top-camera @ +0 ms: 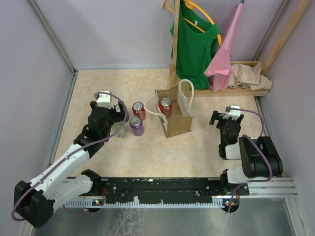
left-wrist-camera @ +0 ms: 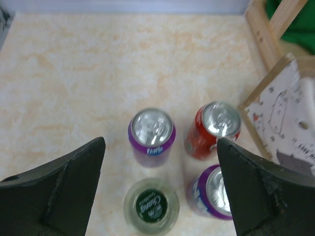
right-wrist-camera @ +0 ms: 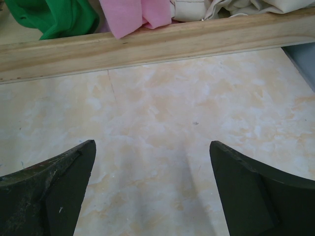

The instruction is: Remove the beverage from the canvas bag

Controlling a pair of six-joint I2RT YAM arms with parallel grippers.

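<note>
The tan canvas bag (top-camera: 178,123) stands upright mid-table with its white rope handles up. A red beverage can (top-camera: 166,105) stands down inside it, seen through its open top. To its left stand a red can (top-camera: 139,110), a purple can (top-camera: 136,126) and a clear bottle (top-camera: 118,130). My left gripper (top-camera: 114,117) hovers over them, open wide. In the left wrist view the green-capped bottle (left-wrist-camera: 151,205) stands free between the fingers of the left gripper (left-wrist-camera: 160,187), with two purple cans (left-wrist-camera: 151,135) (left-wrist-camera: 214,191), the red can (left-wrist-camera: 214,129) and the bag (left-wrist-camera: 288,123) around. My right gripper (top-camera: 222,119) (right-wrist-camera: 152,187) is open over bare table.
A wooden rack (top-camera: 174,44) at the back holds a green shirt (top-camera: 197,46) and a pink cloth (top-camera: 224,59); a beige cloth heap (top-camera: 251,76) lies on its base. Its base rail (right-wrist-camera: 147,46) crosses the right wrist view. Grey walls enclose the table.
</note>
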